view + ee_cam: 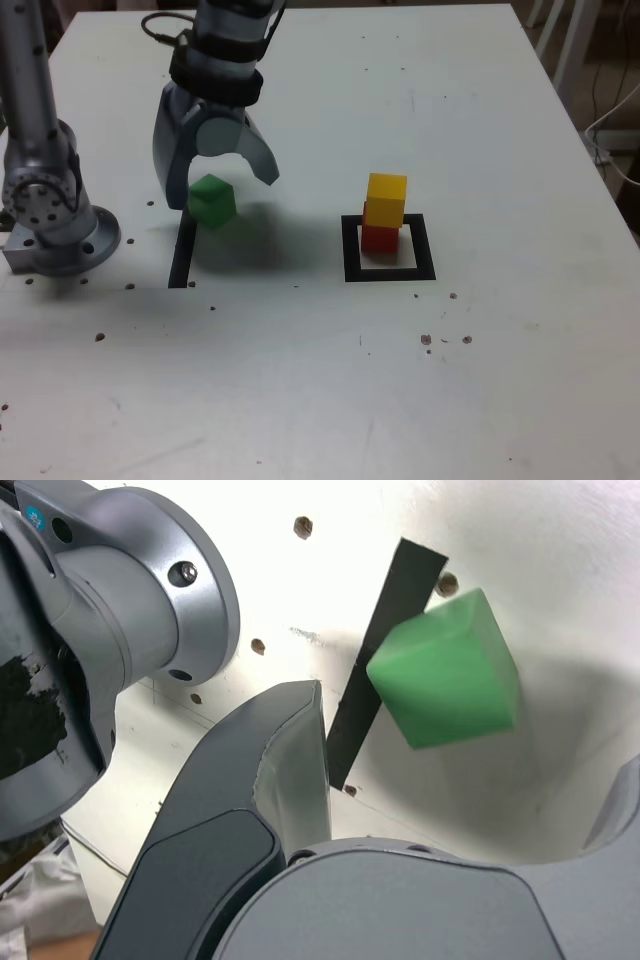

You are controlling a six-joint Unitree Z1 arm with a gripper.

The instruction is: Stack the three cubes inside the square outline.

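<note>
A white table [480, 380], its near corners cut off by the frame, fills the exterior view, with the square outline [350, 250] as the fixed mark near its middle. To that view's left of the outline, the arm's grey base [50, 215] stands at the table's edge, its upper column running out of the picture. The gripper [225, 190] hangs between base and outline, jaws spread wide and gripping nothing; its upper arm is likewise cut off at the top. The green cube [211, 200] sits below the open jaws, on the outline's left in the exterior view and well apart from it, turned corner-on beside a straight black line [181, 252]; whether either jaw touches the cube cannot be made out. The yellow cube [386, 198] rests on the red cube [379, 237] inside the outline, toward its far edge, the red one's top hidden by the yellow. In the wrist view the green cube [446, 670] lies just beside the black line [375, 670], one jaw looming close and the other barely visible at the picture's edge.
</note>
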